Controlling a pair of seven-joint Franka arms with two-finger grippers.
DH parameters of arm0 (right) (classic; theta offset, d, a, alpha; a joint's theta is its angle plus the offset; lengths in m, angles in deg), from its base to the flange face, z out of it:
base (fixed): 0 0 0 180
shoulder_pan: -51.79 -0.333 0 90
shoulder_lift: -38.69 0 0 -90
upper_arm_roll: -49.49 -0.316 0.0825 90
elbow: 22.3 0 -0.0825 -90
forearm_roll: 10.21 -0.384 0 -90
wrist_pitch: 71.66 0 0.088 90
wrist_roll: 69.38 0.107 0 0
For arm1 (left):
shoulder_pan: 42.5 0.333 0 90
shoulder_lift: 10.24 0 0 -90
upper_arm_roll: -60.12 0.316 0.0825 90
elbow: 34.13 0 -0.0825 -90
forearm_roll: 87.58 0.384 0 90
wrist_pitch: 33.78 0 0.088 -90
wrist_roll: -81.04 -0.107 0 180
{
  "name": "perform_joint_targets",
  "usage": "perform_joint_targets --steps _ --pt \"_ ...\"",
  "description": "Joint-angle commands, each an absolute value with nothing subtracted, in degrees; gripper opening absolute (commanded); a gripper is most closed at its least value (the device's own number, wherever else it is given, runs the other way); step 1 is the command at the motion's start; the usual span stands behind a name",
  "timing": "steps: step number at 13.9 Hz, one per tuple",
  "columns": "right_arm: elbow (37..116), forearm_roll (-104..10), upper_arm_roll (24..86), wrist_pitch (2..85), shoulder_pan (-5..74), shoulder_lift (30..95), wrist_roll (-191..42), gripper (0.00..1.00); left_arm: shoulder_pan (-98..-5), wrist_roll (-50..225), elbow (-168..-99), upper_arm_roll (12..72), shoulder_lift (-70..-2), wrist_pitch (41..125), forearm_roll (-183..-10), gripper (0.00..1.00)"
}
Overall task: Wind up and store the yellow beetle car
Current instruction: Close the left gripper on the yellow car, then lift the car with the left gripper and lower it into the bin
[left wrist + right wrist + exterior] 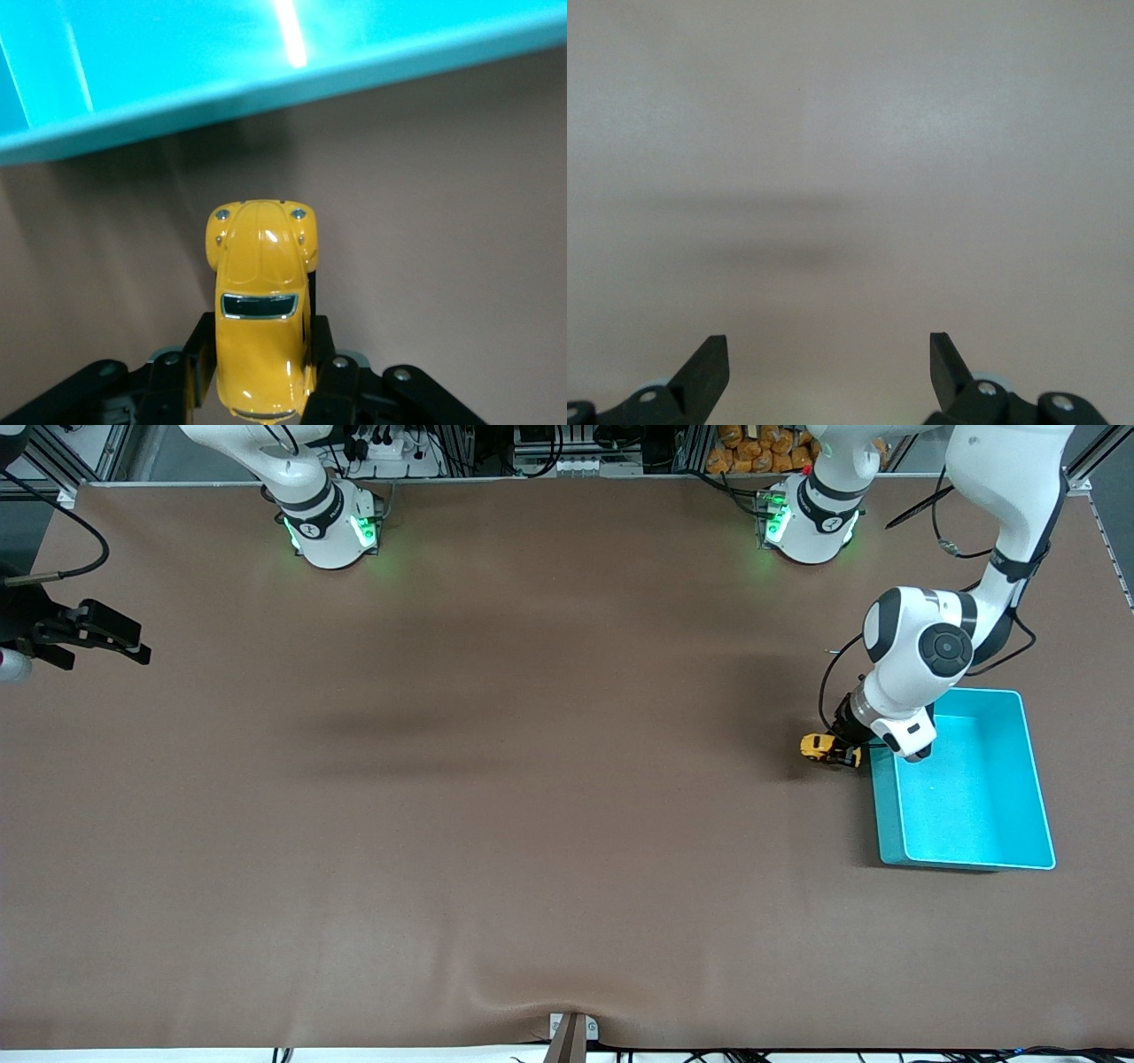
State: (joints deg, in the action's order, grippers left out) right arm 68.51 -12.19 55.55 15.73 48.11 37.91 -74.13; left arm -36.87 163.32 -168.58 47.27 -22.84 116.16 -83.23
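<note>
The yellow beetle car [817, 747] is held between the fingers of my left gripper [840, 749], low over the brown table beside the teal bin [887, 815], at the wall toward the right arm's end. In the left wrist view the car [260, 283] points its nose at the bin's wall [266, 88], and the left gripper [261, 350] is shut on its sides. Its wheels do not touch the table. My right gripper [99, 634] waits open and empty over the table's edge at the right arm's end; it also shows in the right wrist view [828, 354].
The teal bin's inside [974, 797] holds nothing. The brown cloth [532, 779] covers the whole table and has a small ripple at the front edge near a bracket [571, 1032]. Cables hang beside the left arm [939, 531].
</note>
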Motion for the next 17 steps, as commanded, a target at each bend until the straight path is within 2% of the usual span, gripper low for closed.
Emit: perform_joint_targets --steps 1,4,6,12,17 --pt "68.8 -10.7 56.2 16.1 47.4 37.0 -74.0 1.0 -37.3 161.1 -162.9 45.8 -18.0 107.2 -82.0 0.0" --pt "68.6 -10.7 56.0 16.0 47.0 37.0 -73.3 1.0 -36.4 151.6 -155.1 46.6 -17.6 99.8 -82.0 0.0" --pt "68.7 -10.8 55.9 16.0 46.7 37.0 -73.1 1.0 -32.1 141.0 -153.3 46.5 -17.7 97.5 -82.0 0.0" --pt "68.8 -10.9 55.8 15.6 46.7 37.1 -72.9 1.0 -21.0 103.4 -149.1 46.7 -22.0 97.4 -82.0 0.0" --pt "68.8 -11.0 55.8 15.5 46.6 37.2 -72.8 1.0 -19.2 81.0 -145.9 46.9 -29.9 97.4 -74.2 0.0"
